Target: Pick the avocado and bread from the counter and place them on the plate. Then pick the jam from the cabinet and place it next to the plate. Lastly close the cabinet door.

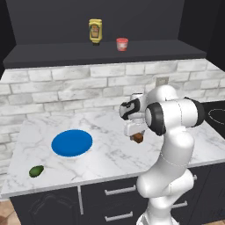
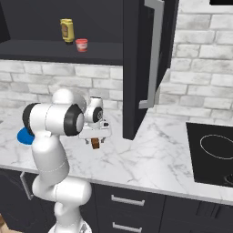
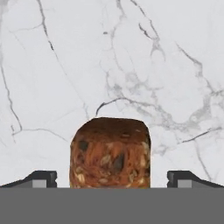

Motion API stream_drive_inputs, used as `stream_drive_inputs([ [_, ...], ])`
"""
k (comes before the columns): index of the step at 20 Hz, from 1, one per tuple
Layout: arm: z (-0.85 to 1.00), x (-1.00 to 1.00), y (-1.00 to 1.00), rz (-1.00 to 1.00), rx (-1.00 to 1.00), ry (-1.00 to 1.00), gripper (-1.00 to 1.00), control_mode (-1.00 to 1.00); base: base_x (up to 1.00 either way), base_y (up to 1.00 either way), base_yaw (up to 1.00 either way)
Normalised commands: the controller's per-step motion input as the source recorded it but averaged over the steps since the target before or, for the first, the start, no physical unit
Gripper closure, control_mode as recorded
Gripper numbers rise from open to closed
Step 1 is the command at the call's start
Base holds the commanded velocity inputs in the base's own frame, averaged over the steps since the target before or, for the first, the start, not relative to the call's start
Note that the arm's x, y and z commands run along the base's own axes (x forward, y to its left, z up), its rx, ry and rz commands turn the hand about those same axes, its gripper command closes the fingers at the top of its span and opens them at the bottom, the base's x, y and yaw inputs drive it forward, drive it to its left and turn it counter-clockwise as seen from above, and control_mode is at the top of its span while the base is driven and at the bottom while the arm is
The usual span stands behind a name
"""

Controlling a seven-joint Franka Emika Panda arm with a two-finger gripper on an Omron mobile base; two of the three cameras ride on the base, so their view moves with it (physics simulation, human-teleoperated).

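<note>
The bread (image 3: 110, 153), a brown seeded chunk, sits between the fingertips (image 3: 43, 178) of my gripper (image 3: 111, 179), with a gap on each side; the jaws stand wide open around it. From the base views the gripper (image 1: 137, 134) (image 2: 95, 138) hangs over the bread (image 1: 139, 139) (image 2: 95, 144) on the white marble counter (image 1: 110, 151). The blue plate (image 1: 71, 143) (image 2: 22, 135) lies to the left. The dark green avocado (image 1: 36, 171) rests near the counter's front left corner. The red jam (image 1: 122, 44) (image 2: 81, 44) stands on the cabinet shelf (image 1: 105, 55).
A yellow bottle (image 1: 95, 31) (image 2: 67, 30) stands left of the jam. The black cabinet door (image 2: 136, 68) hangs open, edge-on, just right of the gripper, with its metal handle (image 2: 152, 54). A black cooktop (image 2: 214, 152) lies at the right. A brick wall backs the counter.
</note>
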Motion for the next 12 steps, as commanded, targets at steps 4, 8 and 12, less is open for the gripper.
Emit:
stream_drive_inputs([
  [4, -0.31, 0.0, 0.0, 0.03, -0.01, 0.0, -1.0, -1.0, 0.0, 0.0, 0.0],
  [8, -0.26, 0.0, 0.0, 0.02, -0.01, 0.0, 1.0, -1.0, 0.0, 0.0, 0.0],
  [12, -0.06, -0.18, 0.0, 0.04, 0.0, -0.07, 1.0, -1.0, 0.0, 0.0, 0.0],
])
